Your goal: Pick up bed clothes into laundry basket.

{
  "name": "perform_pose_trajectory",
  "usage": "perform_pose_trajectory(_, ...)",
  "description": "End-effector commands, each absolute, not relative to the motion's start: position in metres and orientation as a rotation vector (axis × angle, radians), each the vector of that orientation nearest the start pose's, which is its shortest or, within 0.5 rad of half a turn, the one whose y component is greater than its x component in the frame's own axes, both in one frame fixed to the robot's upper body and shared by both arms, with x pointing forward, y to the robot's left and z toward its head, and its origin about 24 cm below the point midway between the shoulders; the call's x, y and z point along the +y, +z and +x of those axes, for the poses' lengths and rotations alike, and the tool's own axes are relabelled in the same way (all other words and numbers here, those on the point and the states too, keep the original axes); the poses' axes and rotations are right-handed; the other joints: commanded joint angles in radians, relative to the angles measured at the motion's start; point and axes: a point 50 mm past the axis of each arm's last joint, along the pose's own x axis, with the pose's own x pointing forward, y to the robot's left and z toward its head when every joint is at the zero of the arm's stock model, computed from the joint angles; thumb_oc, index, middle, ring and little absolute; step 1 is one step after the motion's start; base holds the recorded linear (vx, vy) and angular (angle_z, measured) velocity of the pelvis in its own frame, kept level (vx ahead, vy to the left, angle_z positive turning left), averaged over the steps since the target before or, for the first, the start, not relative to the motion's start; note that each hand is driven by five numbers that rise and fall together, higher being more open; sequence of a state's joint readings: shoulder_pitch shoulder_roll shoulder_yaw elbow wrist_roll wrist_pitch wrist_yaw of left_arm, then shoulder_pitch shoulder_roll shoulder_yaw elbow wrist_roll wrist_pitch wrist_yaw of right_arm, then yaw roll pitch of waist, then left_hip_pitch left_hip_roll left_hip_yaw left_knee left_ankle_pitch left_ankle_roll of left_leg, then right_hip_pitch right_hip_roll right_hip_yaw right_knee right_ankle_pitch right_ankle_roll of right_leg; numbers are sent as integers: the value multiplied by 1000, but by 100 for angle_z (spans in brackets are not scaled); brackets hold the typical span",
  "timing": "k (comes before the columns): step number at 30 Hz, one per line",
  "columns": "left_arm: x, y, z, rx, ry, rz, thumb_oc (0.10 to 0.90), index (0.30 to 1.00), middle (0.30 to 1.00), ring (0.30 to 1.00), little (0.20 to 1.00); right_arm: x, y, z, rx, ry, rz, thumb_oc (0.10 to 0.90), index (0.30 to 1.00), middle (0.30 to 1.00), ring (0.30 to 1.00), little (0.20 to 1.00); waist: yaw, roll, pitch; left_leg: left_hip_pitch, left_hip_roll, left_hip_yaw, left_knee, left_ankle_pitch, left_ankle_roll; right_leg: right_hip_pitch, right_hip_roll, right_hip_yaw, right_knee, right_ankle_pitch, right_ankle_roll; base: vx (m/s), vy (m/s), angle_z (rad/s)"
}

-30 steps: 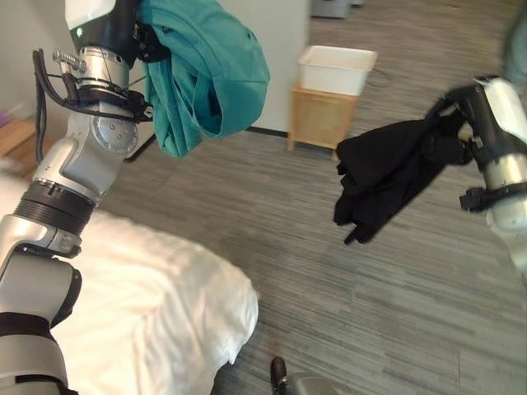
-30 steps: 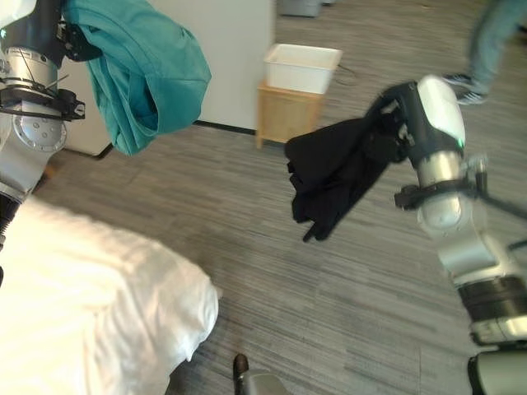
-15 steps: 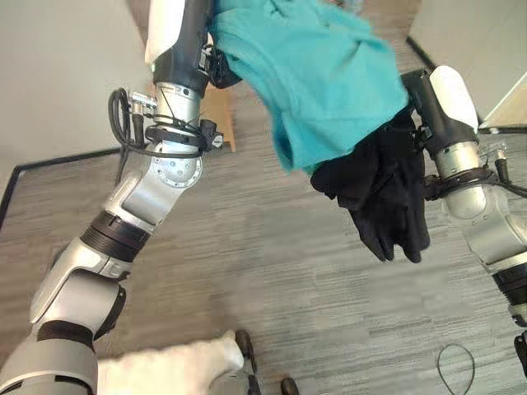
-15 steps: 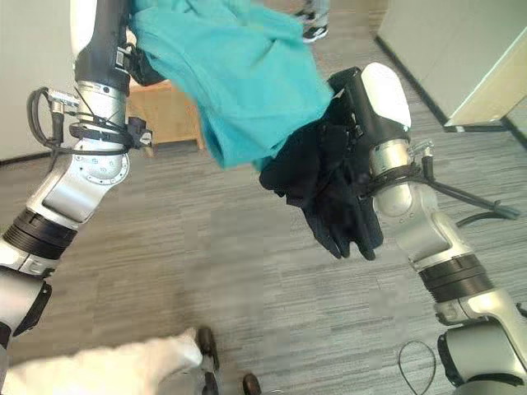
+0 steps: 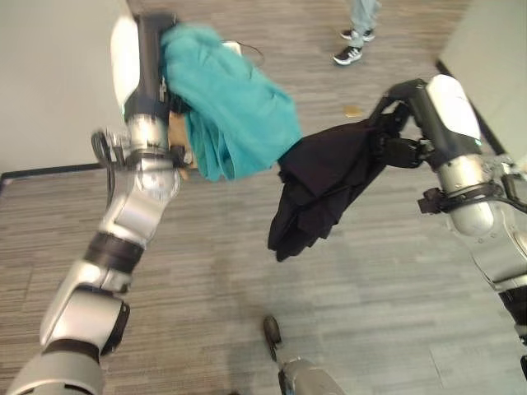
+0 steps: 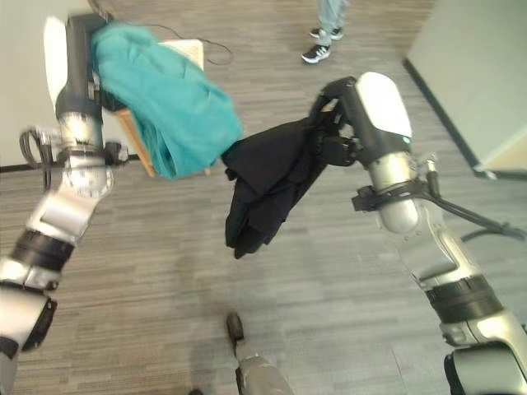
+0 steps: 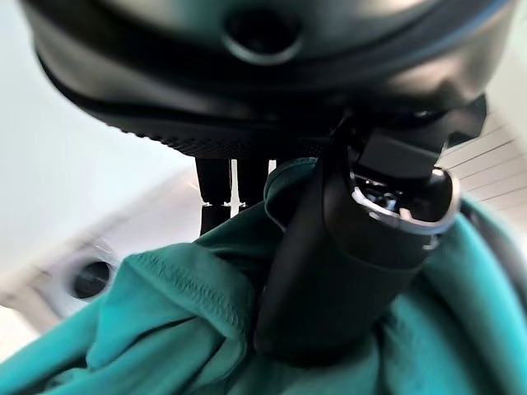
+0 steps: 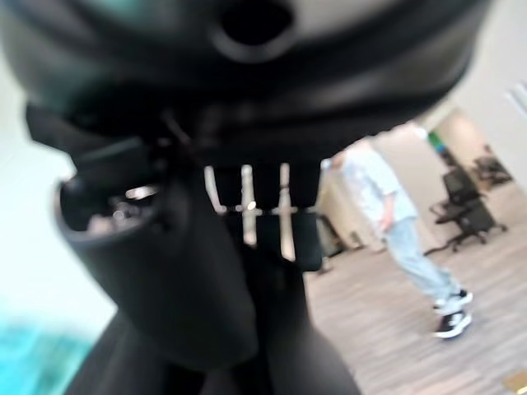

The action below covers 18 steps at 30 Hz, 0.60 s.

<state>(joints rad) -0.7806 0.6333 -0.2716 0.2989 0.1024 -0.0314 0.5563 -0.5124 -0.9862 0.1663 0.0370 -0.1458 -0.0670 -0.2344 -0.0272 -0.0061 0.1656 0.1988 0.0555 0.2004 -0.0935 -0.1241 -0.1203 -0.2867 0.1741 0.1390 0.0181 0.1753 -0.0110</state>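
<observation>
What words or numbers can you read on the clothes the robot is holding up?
None can be read.
Teal garment, held by the left hand: plain cloth, no print showing.
Black garment, held by the right hand: plain, no print showing.

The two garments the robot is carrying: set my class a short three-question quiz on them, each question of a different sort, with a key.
1. True or false: the teal garment hangs from the left hand.
2. Which hand holds the black garment? A) left hand B) right hand C) neither
3. Fill in: the person stands on the ____ beyond the garments.

Key:
1. True; its fingers are curled round the cloth.
2. B; both garments hang clear of the floor.
3. floor
</observation>
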Motion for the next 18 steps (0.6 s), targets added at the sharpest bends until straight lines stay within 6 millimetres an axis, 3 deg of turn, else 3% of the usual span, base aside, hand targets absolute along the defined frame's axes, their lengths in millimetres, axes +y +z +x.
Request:
perform_pose_trajectory(1,197,286,328,-956,487,634,400,300,300,300,300,-254,306,280,-885,-332,-1083,400,300,300,300,300,-2,-12,-147,-13,12,0,152,49,-20,95,-86,5,18,-145,215,646,-222,9)
perform_pose_trajectory(3,203,284,322,-968,507,634,400,300,300,300,300,-256,320,271,-932,-358,-1120,400,300,300,300,300,18,-44,-124,-116,38,-36,388,109,-12,132,-120,7,33,-158,194,243,-154,19)
perform_pose_trajectory(4,203,285,321,-970,507,635,400,300,300,300,300,-256,321,270,-933,-358,-1119,400,300,300,300,300,15,-48,-124,-130,35,-40,401,112,-13,125,-124,5,32,-150,192,187,-219,7)
perform_pose_trajectory(5,212,276,314,-963,540,658,400,300,300,300,300,-256,332,262,-986,-375,-1131,400,300,300,300,300,47,-92,-107,-233,51,-46,557,129,-3,168,-158,9,31,-167,171,193,-206,37)
perform_pose_trajectory(7,221,267,310,-937,554,682,400,300,300,300,300,-255,341,259,-997,-371,-1192,400,300,300,300,300,74,-126,-112,-295,67,-33,570,136,-1,200,-194,3,23,-177,161,310,-151,58)
perform_pose_trajectory(9,228,256,308,-897,555,718,400,300,300,300,300,-256,358,254,-1004,-374,-1290,400,300,300,300,300,99,-140,-132,-302,66,-1,433,103,-7,241,-219,-38,2,-204,164,399,-40,68)
perform_pose_trajectory(10,228,256,308,-896,557,715,400,300,300,300,300,-256,359,254,-1005,-372,-1292,400,300,300,300,300,97,-140,-132,-298,61,0,420,115,-6,240,-223,-38,0,-200,164,327,2,66)
perform_pose_trajectory(11,231,252,307,-881,560,724,400,300,300,300,300,-258,363,253,-999,-377,-1309,400,300,300,300,300,99,-130,-138,-303,38,15,330,97,-13,246,-218,-48,-2,-207,165,214,11,48)
perform_pose_trajectory(13,236,246,306,-856,566,722,400,300,300,300,300,-261,364,254,-979,-375,-1312,400,300,300,300,300,102,-105,-150,-289,-15,39,150,133,-16,286,-219,-75,-7,-236,173,368,23,40)
perform_pose_trajectory(15,236,245,306,-849,571,715,400,300,300,300,300,-267,366,255,-969,-415,-1313,400,300,300,300,300,95,-72,-154,-295,-21,101,57,184,-16,329,-206,-97,9,-286,172,375,69,43)
perform_pose_trajectory(16,235,244,306,-849,571,714,400,300,300,300,300,-267,366,255,-969,-415,-1314,400,300,300,300,300,96,-72,-152,-287,-23,102,48,189,-16,330,-206,-96,14,-290,172,418,188,75)
perform_pose_trajectory(17,239,235,304,-816,580,707,400,300,300,300,300,-269,360,257,-948,-420,-1317,400,300,300,300,300,83,-40,-164,-248,-15,121,6,179,-5,328,-200,-106,56,-319,174,229,133,41)
perform_pose_trajectory(18,239,234,303,-814,578,707,400,300,300,300,300,-269,359,256,-946,-418,-1318,400,300,300,300,300,82,-39,-166,-247,-15,120,6,177,-5,326,-200,-106,63,-323,175,346,188,22)
